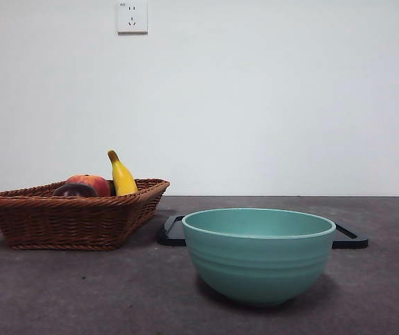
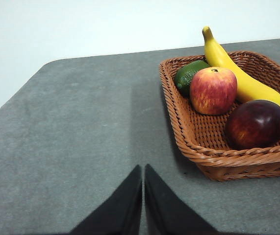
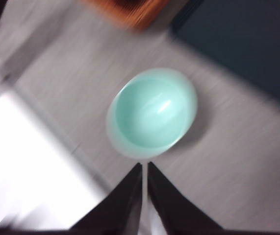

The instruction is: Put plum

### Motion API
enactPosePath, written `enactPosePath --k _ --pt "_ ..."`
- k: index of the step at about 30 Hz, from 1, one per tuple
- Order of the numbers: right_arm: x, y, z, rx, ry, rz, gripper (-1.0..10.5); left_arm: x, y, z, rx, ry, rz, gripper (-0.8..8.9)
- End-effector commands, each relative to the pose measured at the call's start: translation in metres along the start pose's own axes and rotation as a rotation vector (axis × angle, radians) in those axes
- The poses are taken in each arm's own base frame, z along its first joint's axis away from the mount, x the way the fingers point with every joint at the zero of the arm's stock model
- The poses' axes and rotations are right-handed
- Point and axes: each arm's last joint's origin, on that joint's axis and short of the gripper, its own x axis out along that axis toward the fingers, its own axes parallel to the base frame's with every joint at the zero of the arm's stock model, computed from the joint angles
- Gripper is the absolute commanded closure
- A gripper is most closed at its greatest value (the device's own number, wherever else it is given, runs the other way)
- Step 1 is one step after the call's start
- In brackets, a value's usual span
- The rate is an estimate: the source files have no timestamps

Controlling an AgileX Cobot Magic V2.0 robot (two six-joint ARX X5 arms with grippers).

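The plum [image 2: 255, 124] lies in the wicker basket [image 2: 193, 142], in the corner nearest the left gripper's camera, resting against the basket wall. Just beside it sits a red-yellow apple [image 2: 213, 90], with a banana [image 2: 235, 73] running along behind both and a green fruit [image 2: 189, 74] at the far corner. In the front view the plum [image 1: 75, 190] shows only as a dark dome above the basket rim [image 1: 66, 209], with the apple [image 1: 91, 183] and the upright banana [image 1: 121, 174] behind it.

The basket stands toward the left edge of the tabletop [image 1: 59, 293]. A teal bowl [image 1: 258, 255] stands near the front edge at the centre, well apart from the basket. A flat black tray [image 1: 349, 239] lies just behind the bowl.

Left gripper [image 2: 143, 169]: above bare tabletop, near the basket but apart from it. Jaws closed together, only a thin slit between them, nothing held.

Right gripper [image 3: 144, 166]: high above the bowl [image 3: 152, 112], which appears empty. The right wrist view is motion-blurred. Jaws closed to a narrow slit, nothing held.

Neither gripper shows in the front view.
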Motion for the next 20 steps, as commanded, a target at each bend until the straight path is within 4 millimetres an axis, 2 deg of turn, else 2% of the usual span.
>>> enactPosePath --k 1,4,7,13,20 --pt "-0.013 -0.007 0.008 -0.024 -0.201 -0.099 9.4 0.002 0.000 -0.007 -0.011 0.027 0.002 8.07" --pt "-0.023 -0.018 0.005 -0.019 -0.390 -0.200 9.4 0.002 0.000 -0.007 -0.011 0.027 0.002 8.07" --pt "-0.022 -0.030 -0.008 -0.015 -0.493 -0.308 9.4 0.002 0.000 -0.007 -0.011 0.027 0.002 8.07" --pt "-0.001 -0.052 -0.045 -0.023 -0.619 -0.455 9.4 0.002 0.000 -0.007 -0.011 0.027 0.002 8.07" --pt "0.029 -0.069 -0.084 -0.024 -0.770 -0.624 9.4 0.002 0.000 -0.007 -0.011 0.027 0.002 8.07"
